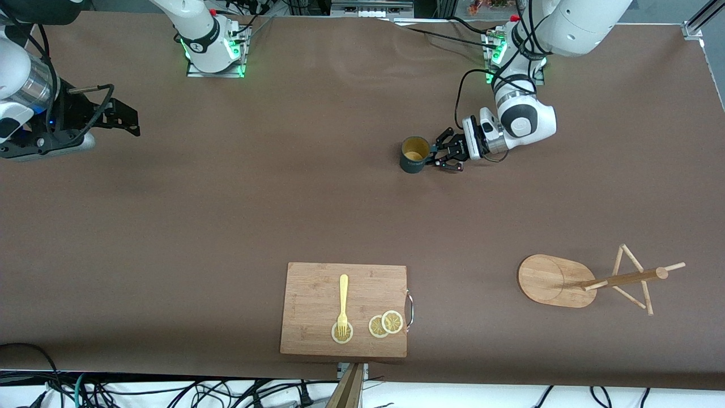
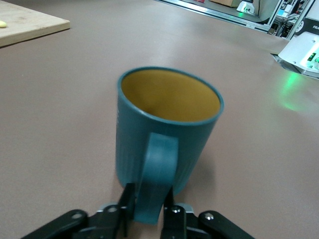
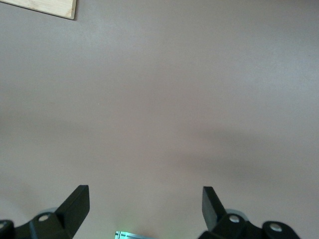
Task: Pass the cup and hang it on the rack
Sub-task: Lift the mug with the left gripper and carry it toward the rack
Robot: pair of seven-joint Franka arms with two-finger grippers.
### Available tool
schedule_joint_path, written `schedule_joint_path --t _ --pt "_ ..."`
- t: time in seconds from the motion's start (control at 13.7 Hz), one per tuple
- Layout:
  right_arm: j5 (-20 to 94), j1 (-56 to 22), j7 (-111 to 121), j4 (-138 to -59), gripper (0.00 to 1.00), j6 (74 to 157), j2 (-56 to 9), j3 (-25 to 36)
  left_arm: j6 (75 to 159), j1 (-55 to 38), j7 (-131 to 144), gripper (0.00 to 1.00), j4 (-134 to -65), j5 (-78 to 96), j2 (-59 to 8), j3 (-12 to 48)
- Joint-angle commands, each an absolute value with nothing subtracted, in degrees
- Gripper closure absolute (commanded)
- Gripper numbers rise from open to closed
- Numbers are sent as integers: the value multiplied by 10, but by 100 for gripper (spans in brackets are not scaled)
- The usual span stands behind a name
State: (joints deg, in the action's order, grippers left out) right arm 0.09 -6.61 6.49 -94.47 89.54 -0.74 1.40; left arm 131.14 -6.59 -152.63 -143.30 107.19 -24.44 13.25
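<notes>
The dark teal cup (image 1: 413,154) with a mustard-yellow inside stands upright on the brown table, near the left arm's base. My left gripper (image 1: 435,156) is low beside it, shut on its loop handle. In the left wrist view the fingers (image 2: 125,206) press both sides of the cup's (image 2: 169,124) handle. The bamboo rack (image 1: 620,277) stands on its oval base (image 1: 544,277), nearer the front camera, toward the left arm's end. My right gripper (image 1: 131,122) waits open and empty over bare table at the right arm's end; its wrist view shows the gripper (image 3: 145,204) holding nothing.
A rectangular wooden cutting board (image 1: 317,294) lies near the front edge, with a yellow fork (image 1: 343,303) and lemon slices (image 1: 386,324) on it. A corner of the board (image 2: 25,25) shows in the left wrist view. Cables run along the front edge.
</notes>
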Motion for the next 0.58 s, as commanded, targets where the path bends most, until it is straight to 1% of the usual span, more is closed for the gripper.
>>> schedule_joint_path --t 0.0,0.15,0.36,0.44,0.51 --pt "-6 -51 71 -962 0 911 10 2 1315 -58 -1441 100 -1426 1079 -233 135" --pt "-6 -52 71 -962 0 912 10 2 1307 -31 -1291 100 -1425 1016 -194 135" --pt "-7 -51 71 -962 0 915 10 2 1258 21 -1035 100 -1411 853 -121 129" --pt "-6 -51 71 -962 0 914 9 2 1223 42 -966 100 -1397 794 -113 111" --pt "-6 -51 72 -962 0 913 9 3 1170 52 -908 100 -1383 761 -108 82"
